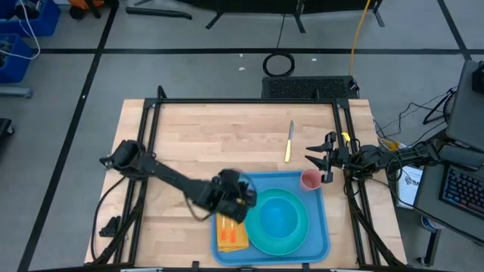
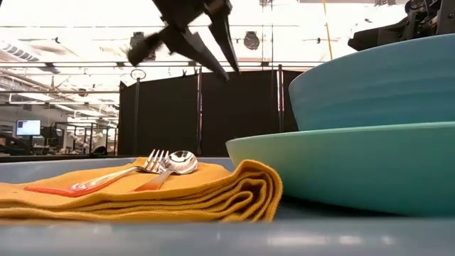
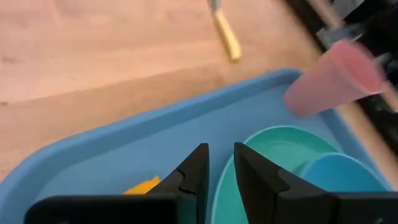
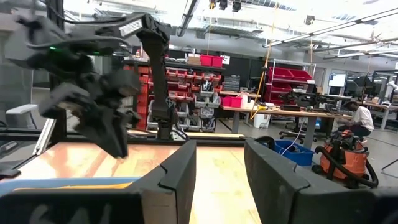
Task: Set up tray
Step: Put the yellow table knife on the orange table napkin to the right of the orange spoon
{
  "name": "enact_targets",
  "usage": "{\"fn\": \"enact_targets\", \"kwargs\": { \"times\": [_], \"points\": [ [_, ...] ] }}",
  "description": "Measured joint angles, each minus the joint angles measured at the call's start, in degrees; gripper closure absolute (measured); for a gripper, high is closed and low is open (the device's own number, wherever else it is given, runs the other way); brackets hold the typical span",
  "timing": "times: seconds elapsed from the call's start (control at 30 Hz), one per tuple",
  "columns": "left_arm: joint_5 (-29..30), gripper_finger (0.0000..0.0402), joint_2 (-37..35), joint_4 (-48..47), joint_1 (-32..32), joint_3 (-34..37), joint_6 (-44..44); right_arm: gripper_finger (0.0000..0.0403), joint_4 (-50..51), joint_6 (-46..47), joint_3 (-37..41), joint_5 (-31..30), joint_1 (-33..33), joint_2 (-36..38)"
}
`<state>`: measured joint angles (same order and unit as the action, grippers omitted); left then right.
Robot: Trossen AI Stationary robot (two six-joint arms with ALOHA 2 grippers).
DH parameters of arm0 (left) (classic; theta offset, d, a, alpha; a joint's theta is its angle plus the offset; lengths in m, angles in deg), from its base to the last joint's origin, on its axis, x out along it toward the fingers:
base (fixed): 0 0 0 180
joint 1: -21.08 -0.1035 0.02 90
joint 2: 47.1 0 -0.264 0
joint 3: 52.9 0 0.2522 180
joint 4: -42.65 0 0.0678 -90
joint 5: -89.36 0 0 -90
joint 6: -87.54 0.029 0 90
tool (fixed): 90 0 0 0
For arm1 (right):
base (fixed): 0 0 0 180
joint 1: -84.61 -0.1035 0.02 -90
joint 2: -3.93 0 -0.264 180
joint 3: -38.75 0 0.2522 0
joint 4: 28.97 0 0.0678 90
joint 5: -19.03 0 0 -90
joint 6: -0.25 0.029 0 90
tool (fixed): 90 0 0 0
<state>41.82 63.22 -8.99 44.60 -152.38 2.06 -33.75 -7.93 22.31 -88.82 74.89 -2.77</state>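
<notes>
The blue tray lies at the table's near edge. On it sit a turquoise plate with a bowl inside. Beside the plate lies a folded orange napkin bearing a fork and spoon. A pink cup stands in the tray's far right corner. A yellow-handled knife lies on the bare wood. My left gripper hovers over the tray's left part above the napkin. Its fingers stand slightly apart with nothing between them. My right gripper waits open at the table's right edge.
A black frame rail runs along the table's far side, and posts stand down both sides. Bare wood spreads beyond the tray. The knife lies on it, right of centre.
</notes>
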Motion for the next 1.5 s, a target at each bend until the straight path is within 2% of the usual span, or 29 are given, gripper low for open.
{"fn": "enact_targets", "kwargs": {
  "times": [0.07, 0.17, 0.33, 0.57, 0.77, 0.9, 1.0, 1.17, 1.23, 1.33, 1.5],
  "points": [
    [-5.51, 0.0325, 0.06, 1.68, -3.02, 0.0, 2.57, 0.0277, 0.02, 0.0, -0.01, 0.0, 0.0, 0.0],
    [-12.38, 0.0325, 0.07, 6.24, -7.82, 0.0, 10.84, 0.0277, 0.02, 0.0, -0.01, 0.0, 0.01, 0.0],
    [-25.42, 0.0325, 0.09, 16.83, -16.88, 0.0, 21.93, 0.0277, 0.0, 0.01, 0.0, 0.0, -0.01, 0.0],
    [-36.98, 0.0325, 0.07, 27.18, -27.46, 0.0, 26.56, 0.0277, 0.0, 0.0, -0.01, 0.0, 0.0, 0.0],
    [-38.38, 0.03, 0.09, 29.38, -31.1, 0.0, 31.23, 0.0277, 0.0, 0.01, 0.0, 0.0, -0.01, 0.0],
    [-37.88, 0.0243, 0.09, 29.53, -32.03, 0.0, 32.72, 0.0277, 0.0, 0.01, -0.02, 0.0, 0.0, 0.0],
    [-38.38, 0.0191, 0.09, 33.12, -33.02, 0.0, 31.03, 0.0277, 0.0, 0.0, -0.01, 0.0, 0.01, 0.0],
    [-49.22, 0.0135, 0.09, 48.84, -34.61, 0.0, 35.53, 0.0277, 0.01, 0.01, -0.01, 0.0, 0.0, 0.0],
    [-50.51, 0.0125, 0.09, 54.72, -34.28, 0.0, 35.87, 0.0277, 0.0, 0.01, 0.0, -0.01, -0.01, 0.0],
    [-46.86, 0.0126, 0.09, 57.63, -33.51, 0.0, 36.03, 0.0277, 0.02, -0.01, -0.02, 0.0, -0.01, 0.0],
    [-41.12, 0.0148, 0.09, 49.19, -33.56, 0.0, 32.21, 0.0277, 0.0, 0.01, -0.01, 0.0, 0.0, 0.0]
  ]
}}
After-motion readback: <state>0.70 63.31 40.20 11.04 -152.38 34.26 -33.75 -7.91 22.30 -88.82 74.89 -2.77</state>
